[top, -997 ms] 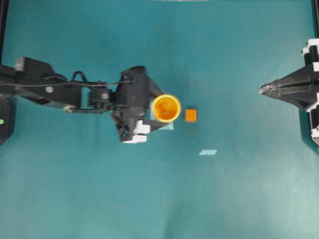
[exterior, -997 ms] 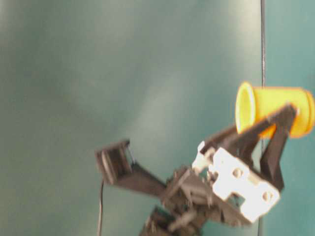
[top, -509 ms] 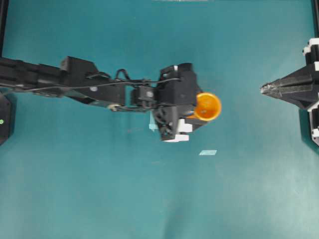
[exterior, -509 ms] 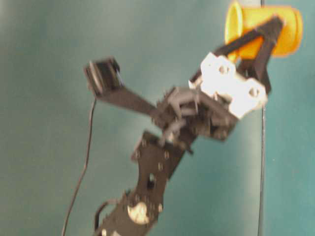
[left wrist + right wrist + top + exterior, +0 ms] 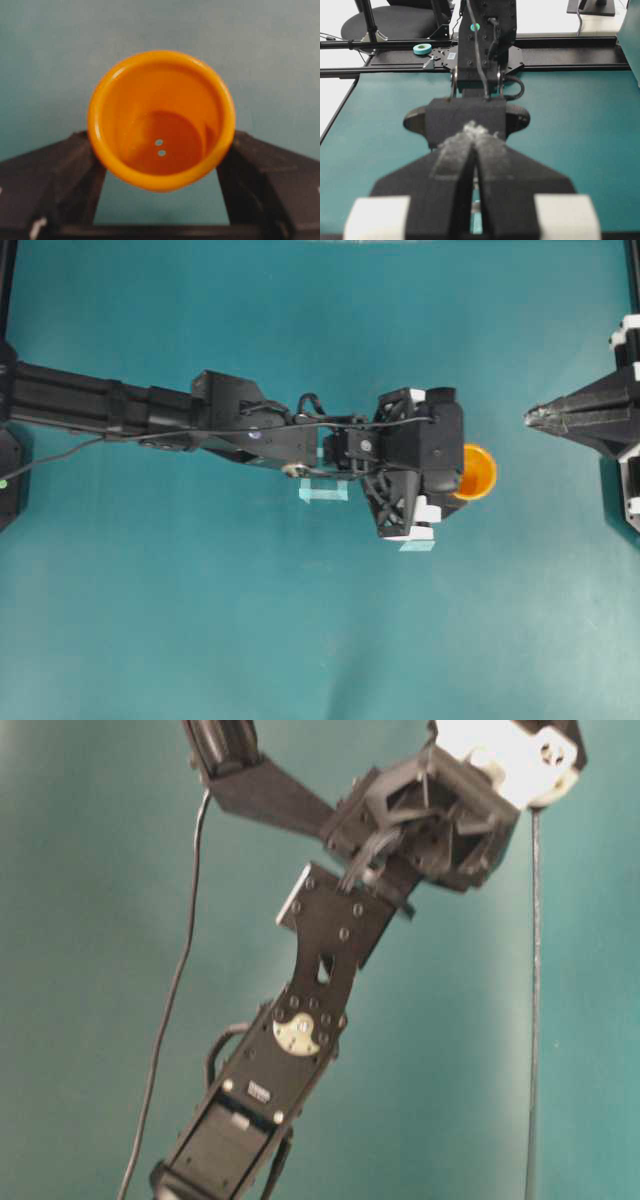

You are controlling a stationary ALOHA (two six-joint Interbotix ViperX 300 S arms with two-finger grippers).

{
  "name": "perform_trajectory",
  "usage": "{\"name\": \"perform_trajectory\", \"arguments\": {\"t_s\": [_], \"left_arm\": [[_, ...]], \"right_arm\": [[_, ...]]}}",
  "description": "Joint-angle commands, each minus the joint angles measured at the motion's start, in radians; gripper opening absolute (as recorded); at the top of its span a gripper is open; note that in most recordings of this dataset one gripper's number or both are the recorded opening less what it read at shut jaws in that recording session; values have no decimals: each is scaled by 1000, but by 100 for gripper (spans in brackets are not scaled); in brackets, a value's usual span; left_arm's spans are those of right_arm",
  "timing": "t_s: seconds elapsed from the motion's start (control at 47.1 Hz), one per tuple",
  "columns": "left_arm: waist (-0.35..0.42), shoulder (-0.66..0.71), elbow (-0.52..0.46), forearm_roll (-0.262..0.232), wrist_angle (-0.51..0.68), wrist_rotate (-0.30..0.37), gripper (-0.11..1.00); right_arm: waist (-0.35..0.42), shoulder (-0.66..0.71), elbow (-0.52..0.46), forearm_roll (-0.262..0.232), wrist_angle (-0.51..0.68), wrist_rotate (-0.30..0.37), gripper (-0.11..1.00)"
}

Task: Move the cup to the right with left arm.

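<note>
Stretching rightward, the left arm's end effector grips the cup.

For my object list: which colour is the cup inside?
Dark orange inside the cup, best seen in the left wrist view.

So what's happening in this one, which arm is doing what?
The left arm is stretched far across the teal table, with its gripper closed around a small orange cup. The wrist view shows the cup clamped between the two fingers, mouth toward the camera and empty. The right gripper sits shut at the right edge, apart from the cup. Two pale tape marks lie on the table beneath the arm.
</note>
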Motion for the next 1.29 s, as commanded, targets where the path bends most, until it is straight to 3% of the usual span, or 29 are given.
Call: {"name": "perform_trajectory", "arguments": {"t_s": [0.0, 0.488, 1.273], "left_arm": [[0, -5, -63, 0, 3, -2, 65], [23, 109, -250, 0, 69, 0, 65], [37, 184, -377, 0, 104, 0, 65]], "right_arm": [[2, 2, -32, -3, -3, -2, -1], [0, -2, -43, -3, -3, -3, -1], [2, -2, -48, -5, -3, -6, -1]]}}
